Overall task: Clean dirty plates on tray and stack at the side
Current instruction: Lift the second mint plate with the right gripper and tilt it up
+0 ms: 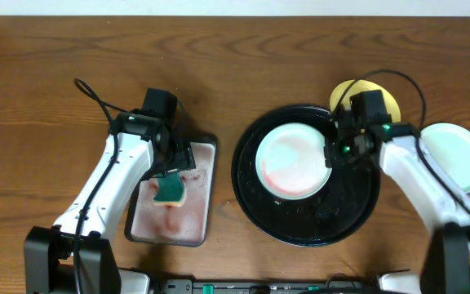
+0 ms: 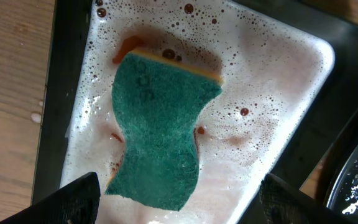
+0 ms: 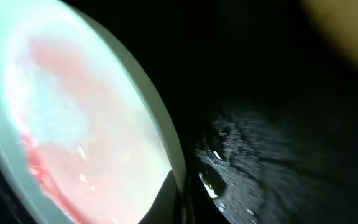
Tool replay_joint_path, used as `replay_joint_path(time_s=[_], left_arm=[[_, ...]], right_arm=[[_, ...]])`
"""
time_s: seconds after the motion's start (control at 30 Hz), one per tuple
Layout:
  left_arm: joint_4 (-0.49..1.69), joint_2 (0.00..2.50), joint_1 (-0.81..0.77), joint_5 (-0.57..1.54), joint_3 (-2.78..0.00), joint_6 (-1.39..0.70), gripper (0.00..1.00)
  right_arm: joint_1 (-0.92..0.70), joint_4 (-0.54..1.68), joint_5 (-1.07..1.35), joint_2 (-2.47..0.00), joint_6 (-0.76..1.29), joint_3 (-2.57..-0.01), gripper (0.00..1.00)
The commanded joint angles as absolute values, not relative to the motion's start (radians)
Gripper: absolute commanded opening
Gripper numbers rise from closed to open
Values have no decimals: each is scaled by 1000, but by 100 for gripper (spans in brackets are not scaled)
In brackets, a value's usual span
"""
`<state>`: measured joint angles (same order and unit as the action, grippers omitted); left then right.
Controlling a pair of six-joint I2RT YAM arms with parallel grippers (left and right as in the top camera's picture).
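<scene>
My right gripper [image 1: 335,151] is closed at the right rim of the smeared pale plate [image 1: 288,159] in the black tray [image 1: 333,224]. It seems to pinch that rim, but the wrist view is dark. My left gripper [image 1: 172,170] hangs wide open and empty over the green sponge [image 2: 160,124].

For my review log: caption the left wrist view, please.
Open left pincer hovers over the green sponge lying in the sudsy, red-tinged metal pan.

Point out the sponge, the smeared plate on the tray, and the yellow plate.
sponge [image 2: 157,130], left wrist view, middle of its green face.
smeared plate [image 1: 290,161], overhead view, its pink-streaked centre.
yellow plate [image 1: 388,102], overhead view, exposed right edge.
</scene>
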<state>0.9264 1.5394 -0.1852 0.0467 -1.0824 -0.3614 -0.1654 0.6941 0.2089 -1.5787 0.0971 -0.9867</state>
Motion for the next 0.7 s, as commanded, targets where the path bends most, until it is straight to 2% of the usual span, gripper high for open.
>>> replay_joint_path(time_s=[0.0, 0.33, 0.67], left_arm=[[928, 1538, -182, 45, -1084, -356, 83], [928, 1538, -182, 45, -1084, -356, 83], [929, 1538, -182, 45, -1084, -356, 83]], right_arm=[[-234, 713, -33, -1439, 100, -994, 1], [-464, 733, -567, -1187, 118, -994, 1], [-672, 752, -772, -1122, 41, -994, 1]])
